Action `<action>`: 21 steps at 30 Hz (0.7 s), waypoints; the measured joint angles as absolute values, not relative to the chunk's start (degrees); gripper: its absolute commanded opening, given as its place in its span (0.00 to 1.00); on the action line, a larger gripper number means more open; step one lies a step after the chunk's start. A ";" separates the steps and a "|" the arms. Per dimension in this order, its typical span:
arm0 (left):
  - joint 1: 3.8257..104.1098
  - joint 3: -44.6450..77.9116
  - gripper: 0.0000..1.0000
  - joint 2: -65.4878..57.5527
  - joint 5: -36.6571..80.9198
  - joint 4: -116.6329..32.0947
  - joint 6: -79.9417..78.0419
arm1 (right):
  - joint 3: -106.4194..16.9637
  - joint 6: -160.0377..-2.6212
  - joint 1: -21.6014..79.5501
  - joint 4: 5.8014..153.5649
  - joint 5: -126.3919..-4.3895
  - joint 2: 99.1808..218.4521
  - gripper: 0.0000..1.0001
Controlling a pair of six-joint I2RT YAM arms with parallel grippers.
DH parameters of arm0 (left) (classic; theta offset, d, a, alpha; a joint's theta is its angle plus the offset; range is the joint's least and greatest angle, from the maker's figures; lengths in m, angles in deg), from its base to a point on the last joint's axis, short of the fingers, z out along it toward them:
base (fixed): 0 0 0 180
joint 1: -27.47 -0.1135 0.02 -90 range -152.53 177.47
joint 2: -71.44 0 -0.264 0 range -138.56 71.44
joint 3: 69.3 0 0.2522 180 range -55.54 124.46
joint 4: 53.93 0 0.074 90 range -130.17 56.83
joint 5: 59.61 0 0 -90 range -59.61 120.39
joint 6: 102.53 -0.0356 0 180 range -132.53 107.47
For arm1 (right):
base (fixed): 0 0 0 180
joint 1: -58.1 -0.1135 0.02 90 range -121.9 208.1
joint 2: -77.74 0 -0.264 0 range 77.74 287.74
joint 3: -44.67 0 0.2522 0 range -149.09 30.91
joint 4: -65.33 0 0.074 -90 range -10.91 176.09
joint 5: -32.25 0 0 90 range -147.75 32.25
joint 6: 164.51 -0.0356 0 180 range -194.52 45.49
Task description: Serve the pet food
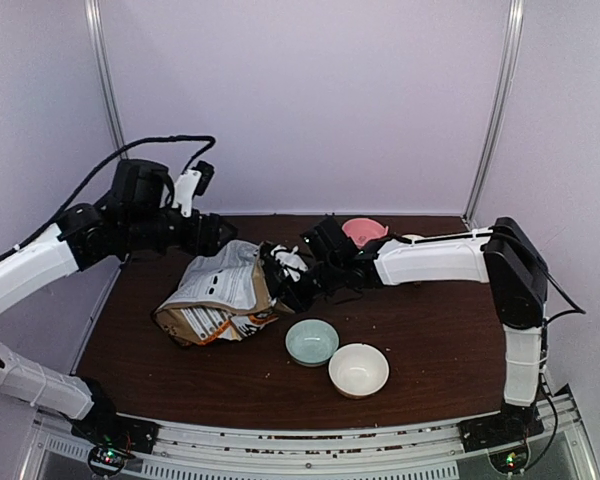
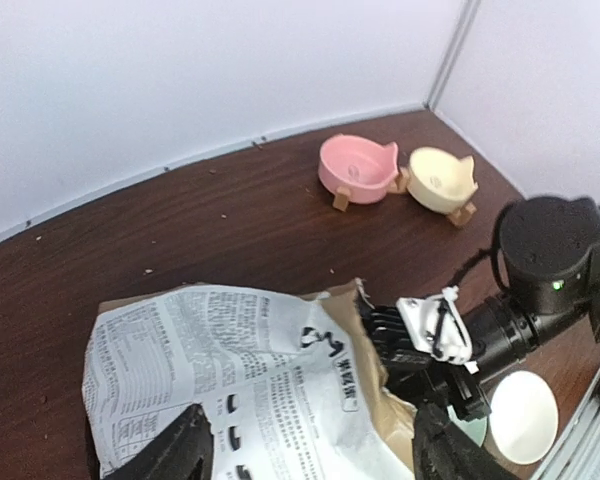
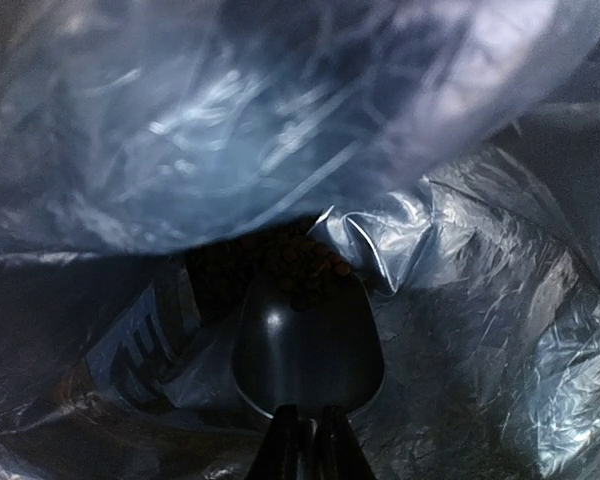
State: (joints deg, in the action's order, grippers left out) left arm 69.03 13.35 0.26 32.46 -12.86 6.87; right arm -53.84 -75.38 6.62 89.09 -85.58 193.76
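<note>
This was a robot test booth rather than a home; plain pale wall panels [image 1: 300,100], joined by aluminium posts [image 1: 102,80], closed off the far, left and right edges of the bench [image 1: 430,340]; its top was dark wood-grain; a slotted metal rail [image 1: 310,445] ran along its near edge and carried the arm bases [image 1: 500,432]; black cables [image 1: 165,141] looped loose above the left arm [image 1: 25,272]; a pink pet bowl [image 2: 358,168] and a cream pet bowl [image 2: 440,180] stood near the far right corner.

Crinkled paper bag [image 1: 220,295], glossy black plastic scoop [image 3: 308,345], wood-grain table [image 1: 430,330].
</note>
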 measured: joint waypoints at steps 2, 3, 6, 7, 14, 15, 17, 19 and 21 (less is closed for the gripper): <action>64.33 10.59 0.58 4.85 32.09 -12.81 9.10 | -53.08 -75.38 6.62 88.13 -85.65 193.54 0.00; 61.62 9.13 0.56 5.94 32.15 -12.75 10.28 | -52.79 -75.36 6.62 87.80 -85.67 193.46 0.00; 53.58 3.23 0.46 6.53 33.64 -12.02 12.99 | -52.18 -75.33 6.62 86.99 -85.78 193.26 0.00; 52.64 1.76 0.43 5.53 34.27 -11.70 13.82 | -51.99 -75.33 6.62 86.79 -85.80 193.17 0.00; 53.42 -7.13 0.30 -3.13 33.44 -13.34 16.94 | -50.43 -74.88 6.60 85.72 -85.80 191.99 0.00; 54.23 -7.96 0.30 -3.41 33.64 -14.76 17.51 | -49.98 -74.74 6.60 85.39 -85.80 191.75 0.00; 56.29 -8.42 0.30 -3.67 34.12 -16.75 18.61 | -48.75 -74.46 6.60 85.17 -85.82 191.14 0.00; 59.39 -8.45 0.29 -4.74 34.60 -19.06 19.72 | -47.81 -73.96 6.60 85.17 -85.89 190.79 0.00; 61.90 -8.58 0.30 -6.01 34.16 -21.60 20.75 | -47.55 -73.17 6.62 85.09 -86.09 190.77 0.00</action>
